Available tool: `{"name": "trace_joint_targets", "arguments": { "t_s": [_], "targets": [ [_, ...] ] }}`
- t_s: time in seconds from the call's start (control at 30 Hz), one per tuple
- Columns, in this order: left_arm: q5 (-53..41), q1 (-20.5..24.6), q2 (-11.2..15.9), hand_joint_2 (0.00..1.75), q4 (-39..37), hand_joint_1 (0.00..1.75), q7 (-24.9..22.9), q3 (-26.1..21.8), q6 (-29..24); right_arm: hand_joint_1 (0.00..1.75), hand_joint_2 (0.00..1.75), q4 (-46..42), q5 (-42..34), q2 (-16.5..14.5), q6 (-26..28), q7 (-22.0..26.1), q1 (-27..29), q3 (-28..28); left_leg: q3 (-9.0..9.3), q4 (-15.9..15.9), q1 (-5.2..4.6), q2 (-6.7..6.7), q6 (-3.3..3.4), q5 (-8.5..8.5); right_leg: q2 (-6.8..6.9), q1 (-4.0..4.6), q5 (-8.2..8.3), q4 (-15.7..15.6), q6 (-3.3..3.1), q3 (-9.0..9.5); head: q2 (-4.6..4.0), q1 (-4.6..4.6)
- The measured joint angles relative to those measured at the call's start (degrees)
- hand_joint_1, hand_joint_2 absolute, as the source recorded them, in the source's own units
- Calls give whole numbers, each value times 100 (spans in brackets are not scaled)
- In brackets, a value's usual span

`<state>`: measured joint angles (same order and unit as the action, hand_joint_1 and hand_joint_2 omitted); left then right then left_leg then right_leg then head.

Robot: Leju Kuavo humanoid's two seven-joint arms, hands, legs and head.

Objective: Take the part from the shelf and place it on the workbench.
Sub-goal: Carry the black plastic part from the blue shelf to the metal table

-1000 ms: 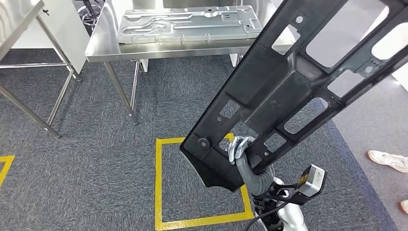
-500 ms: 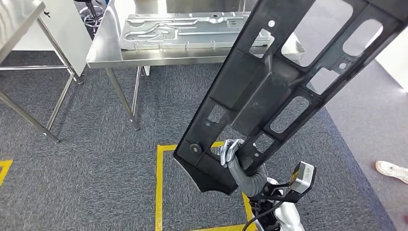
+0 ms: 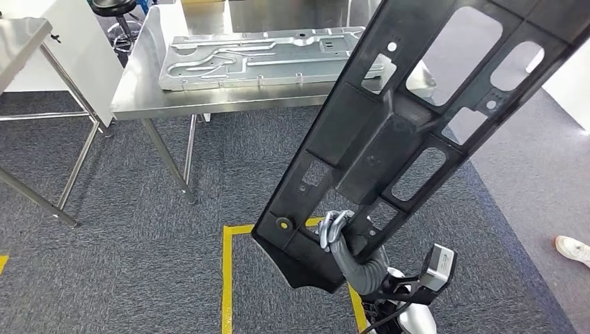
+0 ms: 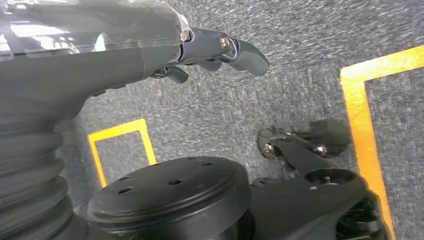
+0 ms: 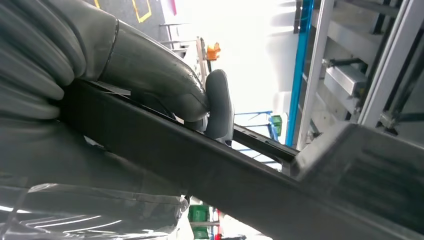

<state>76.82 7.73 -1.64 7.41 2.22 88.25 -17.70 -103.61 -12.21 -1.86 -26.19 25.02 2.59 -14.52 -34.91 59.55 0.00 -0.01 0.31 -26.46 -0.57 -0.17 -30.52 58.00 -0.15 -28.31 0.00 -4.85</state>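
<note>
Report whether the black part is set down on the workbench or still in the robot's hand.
In hand. The right hand grips the black part near its lower end, tilted above the carpet, short of the workbench.

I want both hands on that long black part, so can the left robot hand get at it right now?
Probably not yet. The left robot hand hangs low over the carpet, holding nothing, while the black part slants upward, gripped near its lower end by the right robot hand. The arm would have to lift.
</note>
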Motion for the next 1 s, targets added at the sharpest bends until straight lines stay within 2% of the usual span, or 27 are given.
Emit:
{"name": "trace_joint_targets", "arguments": {
  "t_s": [0.03,0.1,0.13,0.17,0.23,0.27,0.3,0.33,0.37,0.4,0.43,0.47,0.5,0.6,0.63,0.67,0.77,0.8,0.83,0.87,0.93,0.97,1.0],
  "targets": [
    [-15,2,-12,175,0,0,2,8,6,175,175,-27,27,9,19,16,30,2,27,-18,-6,-2,29,-42,-8,4,-6,15,41,22,0,-1],
    [-44,8,-44,175,0,0,37,23,12,175,175,-103,80,43,55,62,79,9,147,-90,20,-10,93,15,-1,1,-21,159,107,35,0,-1],
    [-54,10,-55,175,0,0,70,29,13,175,175,-140,92,69,63,91,94,14,220,-116,32,-10,120,2,3,-4,-61,341,133,-49,0,-1],
    [-57,12,-62,175,0,0,109,32,13,175,175,-178,100,98,71,118,107,19,279,-143,41,-7,140,-17,8,-16,-144,624,162,-216,0,-1],
    [-61,11,-65,175,0,0,189,34,13,175,175,-237,103,157,93,156,139,24,350,-160,44,-4,160,-76,14,-43,-401,1291,219,-703,0,-1],
    [-61,10,-67,175,0,0,219,35,13,175,175,-252,104,184,109,163,155,25,386,-162,48,-7,155,-114,17,-60,-504,1515,251,-921,0,-1],
    [-58,10,-70,175,0,0,244,36,14,175,175,-260,104,208,123,165,166,25,435,-162,55,-13,144,-159,21,-80,-516,1571,276,-1061,0,-1],
    [-54,12,-77,175,0,0,261,36,14,175,175,-262,104,229,133,165,171,25,499,-162,66,-18,128,-210,27,-99,-404,1443,294,-1109,0,-1],
    [-50,17,-85,175,0,0,276,36,15,175,175,-262,104,248,139,165,174,25,576,-162,81,-21,106,-267,36,-117,-168,1148,301,-1070,0,-1],
    [-45,22,-93,175,0,0,290,36,16,175,175,-261,103,264,140,165,174,25,645,-164,93,-23,78,-328,54,-134,154,767,300,-986,0,0],
    [-38,30,-98,175,0,0,302,36,17,175,175,-258,102,278,140,165,171,25,713,-162,100,-24,45,-387,80,-135,385,456,289,-911,0,0],
    [-32,41,-102,175,0,0,314,36,19,175,175,-255,101,290,139,165,166,25,754,-170,100,-24,4,-441,104,-122,520,252,261,-860,0,-1],
    [-27,52,-105,175,0,0,323,36,19,175,175,-256,101,300,138,165,161,25,803,-180,97,-20,-43,-477,116,-106,572,156,221,-837,0,0],
    [-13,83,-112,175,0,0,319,36,19,175,175,-262,95,320,134,168,131,25,917,-120,100,-5,-172,-500,81,-91,516,121,64,-726,0,0],
    [-14,91,-114,175,0,0,297,36,20,175,175,-262,91,324,134,170,114,25,869,21,106,-5,-195,-514,72,-94,492,113,19,-665,0,-1],
    [-19,97,-115,175,0,0,265,36,24,175,175,-262,89,326,135,174,96,25,740,264,114,-4,-206,-569,66,-93,464,107,-19,-605,0,-2],
    [-23,75,-118,175,0,0,198,34,40,175,175,-258,87,331,146,180,65,25,1,1275,111,-4,-201,-939,50,-58,336,103,-85,-478,0,-2],
    [-23,67,-118,175,0,0,198,33,46,175,175,-257,87,332,149,179,64,25,-186,1424,107,-4,-191,-1043,42,-41,284,103,-95,-424,0,-2],
    [-24,64,-118,175,0,0,203,33,52,175,175,-256,85,332,151,177,65,25,-283,1391,97,-4,-173,-1051,35,-23,230,103,-100,-359,0,-2],
    [-22,64,-118,175,0,0,216,32,58,175,175,-255,78,332,152,176,65,25,-296,1181,78,-4,-135,-913,32,-3,172,102,-102,-280,0,-1],
    [-12,39,-111,175,-1,0,237,32,63,175,175,-244,46,331,147,178,61,25,-209,529,3,-14,5,-309,30,29,55,101,-97,-132,0,0],
    [3,18,-105,175,-2,0,246,32,61,175,175,-231,23,330,138,181,58,25,-167,269,-38,-25,65,-66,18,33,4,97,-78,-83,0,-1],
    [26,1,-101,175,-3,0,245,31,54,175,175,-213,3,328,125,182,52,25,-136,115,-70,-36,107,96,7,31,-35,84,-52,-45,0,-2]
  ]
}}
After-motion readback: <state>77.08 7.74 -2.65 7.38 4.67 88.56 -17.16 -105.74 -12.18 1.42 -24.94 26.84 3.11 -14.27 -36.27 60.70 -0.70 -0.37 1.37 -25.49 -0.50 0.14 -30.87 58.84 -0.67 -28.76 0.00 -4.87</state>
